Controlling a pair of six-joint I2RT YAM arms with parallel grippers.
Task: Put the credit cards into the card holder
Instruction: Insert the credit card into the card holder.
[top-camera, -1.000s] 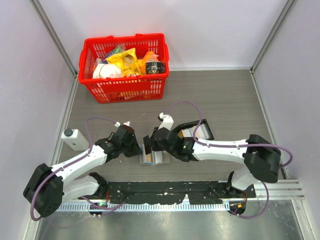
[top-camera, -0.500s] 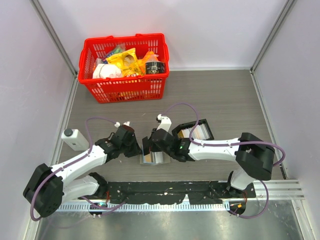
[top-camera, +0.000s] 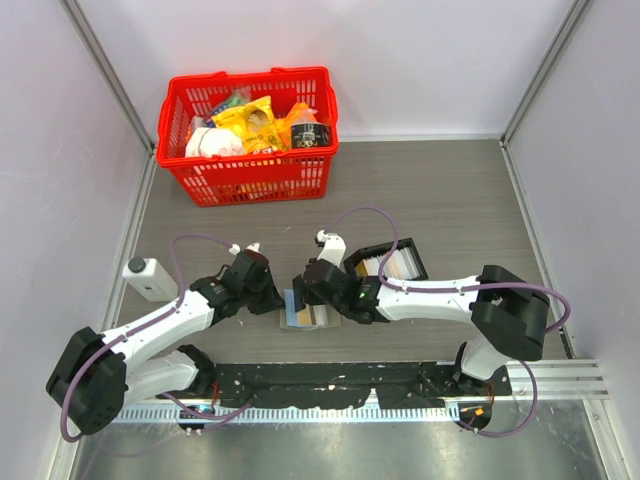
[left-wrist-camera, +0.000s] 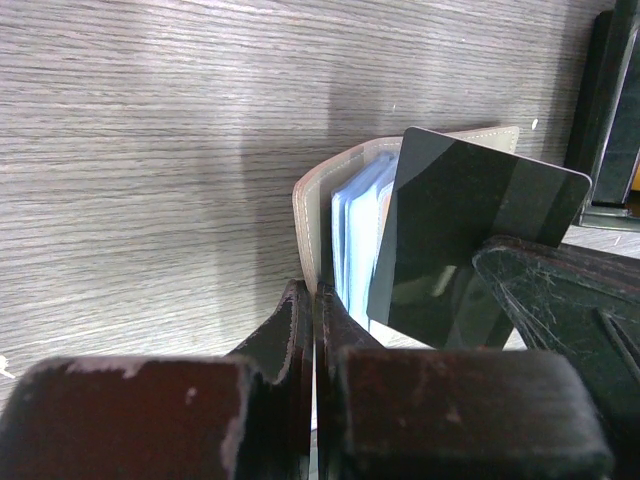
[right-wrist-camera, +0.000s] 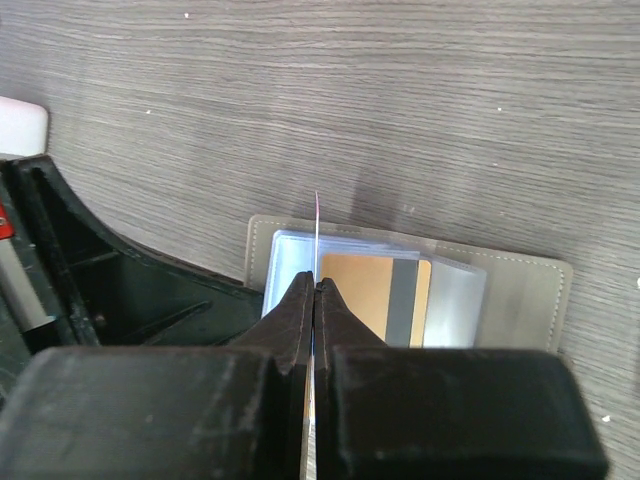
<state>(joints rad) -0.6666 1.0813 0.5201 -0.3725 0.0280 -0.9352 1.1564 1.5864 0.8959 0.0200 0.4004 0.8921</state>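
A red basket (top-camera: 250, 180) sits at the far side of the grey wooden table (top-camera: 450, 200). Inside it are a yellow bag (top-camera: 252, 122), something white (top-camera: 212, 143) and a dark jar (top-camera: 310, 134). A black tray (top-camera: 380, 247) lies near the middle. A small white box (top-camera: 150, 278) sits by the left wall.

Both arms are wearing glossy white link shells broken up by bulky black joint housings. The left arm (top-camera: 160, 325) is showing its largest black drum just left of the black base rail (top-camera: 330, 383), and the right arm (top-camera: 440, 297) is showing its own above the rail's right end. A purple cable (top-camera: 365, 207) is running along each arm (thin and slack, arching off the shell). The left gripper (left-wrist-camera: 315, 292) and right gripper (right-wrist-camera: 316, 285) are showing matte black, scuffed fingers tapering to narrow tips.
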